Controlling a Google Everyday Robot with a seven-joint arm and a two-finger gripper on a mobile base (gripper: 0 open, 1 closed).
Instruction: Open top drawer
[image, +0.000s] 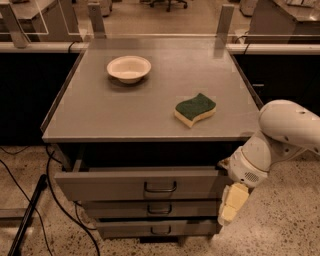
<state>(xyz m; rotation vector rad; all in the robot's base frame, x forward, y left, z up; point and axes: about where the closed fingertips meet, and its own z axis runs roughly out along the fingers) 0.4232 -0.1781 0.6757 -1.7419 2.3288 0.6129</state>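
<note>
The top drawer (110, 185) is the widest grey metal front under the cabinet top, with a small dark wire handle (160, 187) at its centre. It stands pulled out a little, with a dark gap above it. My gripper (231, 204), pale yellow, hangs from the white arm (280, 135) at the drawer's right end, beside its front corner and well right of the handle. It does not hold the handle.
Two shorter drawer fronts, middle (115, 209) and bottom (125, 229), sit below. On the grey cabinet top (125, 115) lie a green-and-yellow sponge (195, 109) and a cream bowl (129, 68). Black cables (20, 190) and a dark pole (25, 220) are on the floor at left.
</note>
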